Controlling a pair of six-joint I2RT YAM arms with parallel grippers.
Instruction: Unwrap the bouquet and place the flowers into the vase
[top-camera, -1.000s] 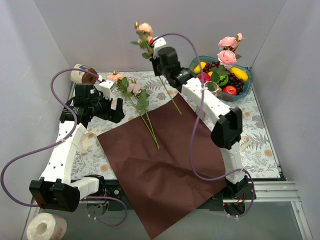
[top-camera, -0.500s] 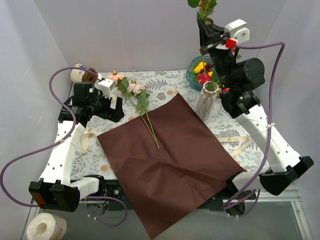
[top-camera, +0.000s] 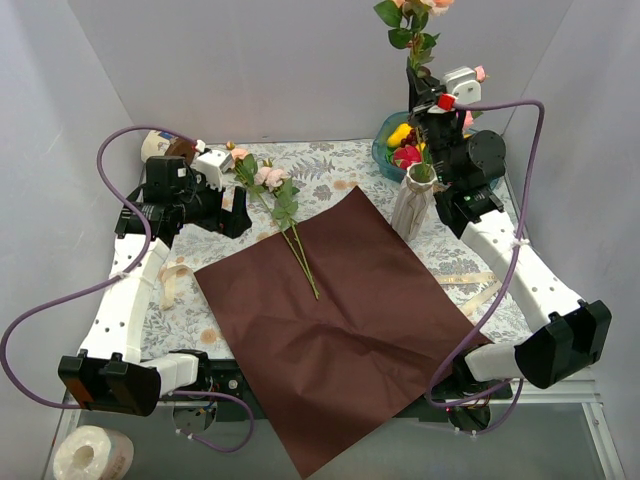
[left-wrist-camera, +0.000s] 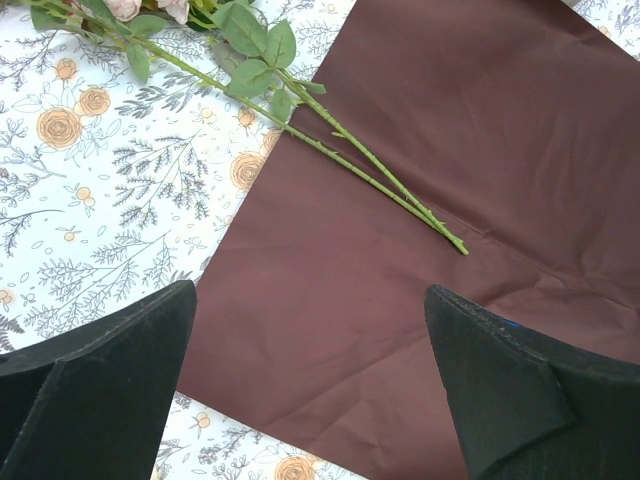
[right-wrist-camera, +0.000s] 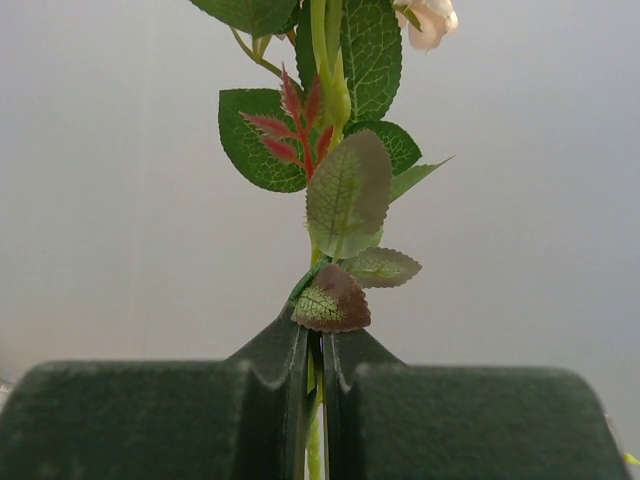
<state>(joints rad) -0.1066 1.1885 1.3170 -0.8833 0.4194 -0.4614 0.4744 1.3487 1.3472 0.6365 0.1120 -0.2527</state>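
Left gripper (top-camera: 233, 214): left-centre of frame, low, jaws wide apart. Right gripper (top-camera: 420, 80): upper right, raised high, clamped on flower stem (right-wrist-camera: 320, 30).

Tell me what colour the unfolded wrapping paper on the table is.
Plain dark reddish brown; the wrapping paper shows best in the top view.

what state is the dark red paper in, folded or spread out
Spread out. The dark red paper lies as one open flat sheet on the table, with loose flower stems resting across its far edge.
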